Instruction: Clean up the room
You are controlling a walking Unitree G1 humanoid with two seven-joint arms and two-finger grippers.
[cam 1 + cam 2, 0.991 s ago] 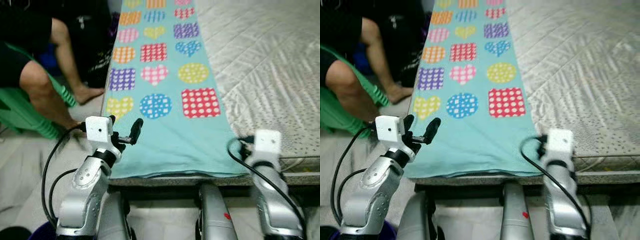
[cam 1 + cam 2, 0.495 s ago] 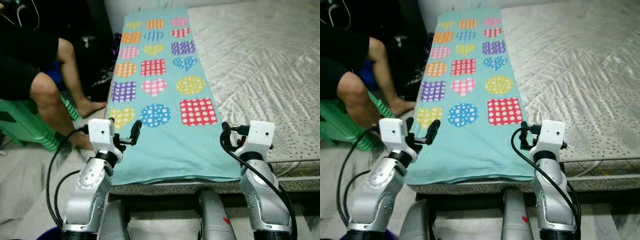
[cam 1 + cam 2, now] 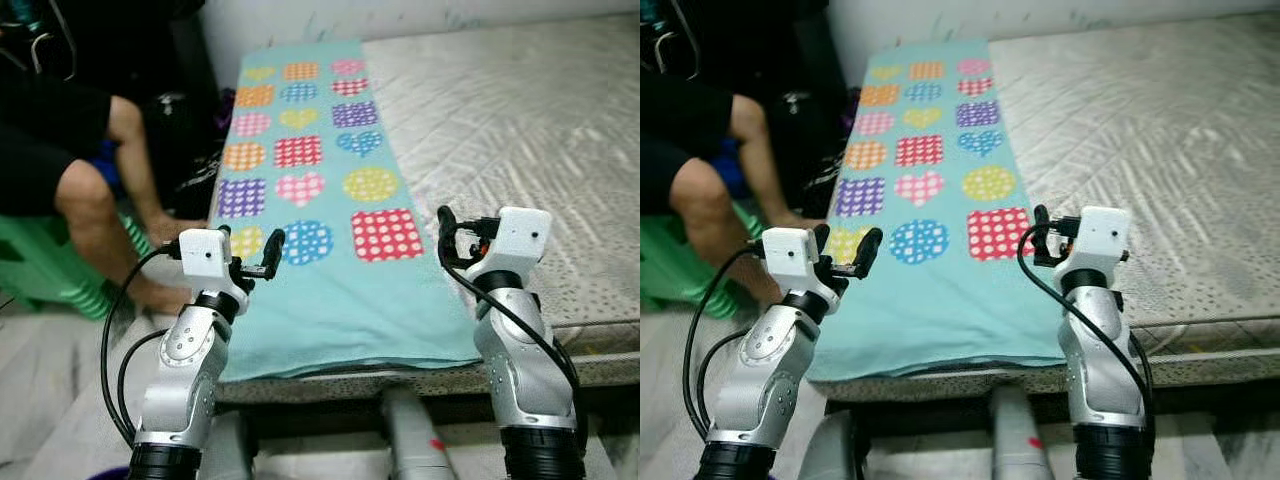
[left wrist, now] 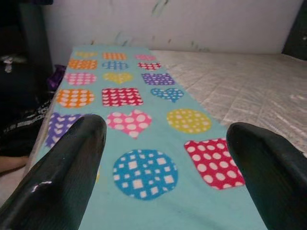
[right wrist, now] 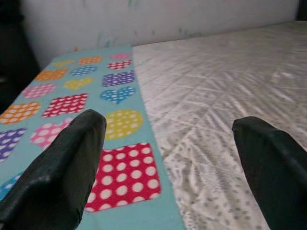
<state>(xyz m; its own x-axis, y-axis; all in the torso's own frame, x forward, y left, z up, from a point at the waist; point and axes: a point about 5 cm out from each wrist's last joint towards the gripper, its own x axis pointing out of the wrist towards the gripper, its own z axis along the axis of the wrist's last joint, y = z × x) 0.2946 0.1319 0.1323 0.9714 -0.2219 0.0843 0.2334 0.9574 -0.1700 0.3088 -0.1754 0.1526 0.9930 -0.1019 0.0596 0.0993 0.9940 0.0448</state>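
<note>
Blanket (image 3: 320, 180) flat on mattress (image 3: 500, 120), far end in view | left gripper (image 4: 165, 158) fingers apart | right gripper (image 5: 168, 158) fingers apart

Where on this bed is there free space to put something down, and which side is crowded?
The grey quilted mattress is bare from the right edge of the turquoise patterned blanket to the wall. The blanket lies flat with nothing on it. The left side is crowded: a seated person's legs and a green stool sit beside the bed.

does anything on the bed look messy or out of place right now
Nothing stands out. The teal patterned blanket lies flat and straight along the left edge of the mattress, no spills or damage visible.
</note>
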